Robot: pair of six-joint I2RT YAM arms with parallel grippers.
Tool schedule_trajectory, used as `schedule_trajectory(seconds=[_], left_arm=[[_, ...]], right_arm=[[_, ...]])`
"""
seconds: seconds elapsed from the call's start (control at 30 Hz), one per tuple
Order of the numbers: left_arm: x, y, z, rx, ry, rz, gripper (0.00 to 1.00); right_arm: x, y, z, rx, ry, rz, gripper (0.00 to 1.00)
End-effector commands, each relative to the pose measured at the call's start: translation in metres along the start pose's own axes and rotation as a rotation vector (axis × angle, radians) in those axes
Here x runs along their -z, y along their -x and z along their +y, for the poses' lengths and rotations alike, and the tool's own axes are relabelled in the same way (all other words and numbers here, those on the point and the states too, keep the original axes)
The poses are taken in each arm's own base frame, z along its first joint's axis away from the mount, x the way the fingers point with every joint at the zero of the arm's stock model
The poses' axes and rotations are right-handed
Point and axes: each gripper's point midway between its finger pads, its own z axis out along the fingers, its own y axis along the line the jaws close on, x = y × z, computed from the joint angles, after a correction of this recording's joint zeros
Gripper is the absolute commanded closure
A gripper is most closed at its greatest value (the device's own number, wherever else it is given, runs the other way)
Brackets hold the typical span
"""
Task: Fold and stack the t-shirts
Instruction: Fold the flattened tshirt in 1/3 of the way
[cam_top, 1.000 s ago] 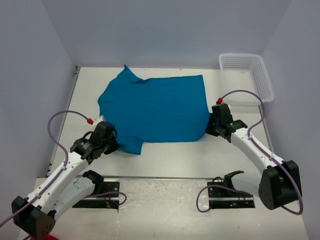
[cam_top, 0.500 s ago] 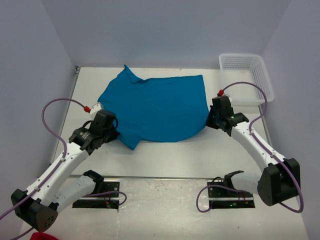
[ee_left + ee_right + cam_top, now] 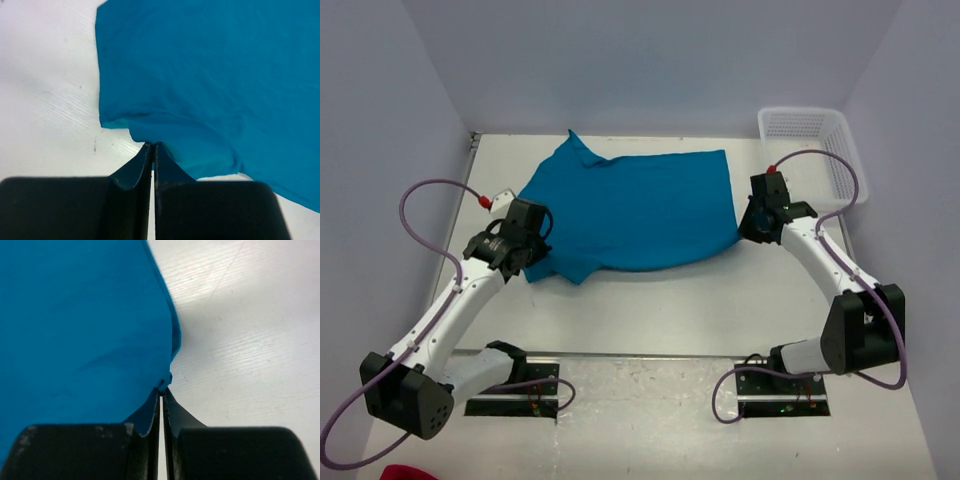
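- The teal t-shirt is spread across the table, its long axis running left to right.
- Its near corners are pinched by the left gripper and the right gripper, each clamped on cloth.
- The remaining cloth lies beyond both, on the far side.

the t-shirt is plain teal-blue all over. the left hand and the right hand are black, on white arms trailing purple cables. the table under them is white with faint streaks; beyond the right hand, the basket is white lattice.
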Motion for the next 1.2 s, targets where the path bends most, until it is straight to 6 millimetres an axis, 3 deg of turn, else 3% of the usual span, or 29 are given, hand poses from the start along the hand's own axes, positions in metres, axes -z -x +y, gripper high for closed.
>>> schedule_trajectory(seconds=[0.0,0.13,0.33,0.9,1.17], left_arm=[[-0.003,0.033,-0.007,0.013,0.005,-0.08,1.0],[-0.015,0.043,-0.025,-0.017,0.005,-0.077,1.0],[-0.032,0.063,-0.044,-0.07,0.044,-0.088,1.0],[-0.051,0.1,-0.07,-0.126,0.096,-0.115,1.0],[-0.071,0.106,-0.071,-0.127,0.126,-0.098,1.0]], right_arm=[[0.001,0.017,-0.008,-0.018,-0.023,-0.009,1.0],[-0.006,0.019,-0.02,-0.022,-0.06,0.015,1.0],[-0.018,0.017,-0.02,-0.009,-0.079,0.05,1.0],[-0.04,0.046,-0.006,0.032,-0.091,0.098,1.0],[-0.048,0.06,0.004,0.058,-0.074,0.115,1.0]])
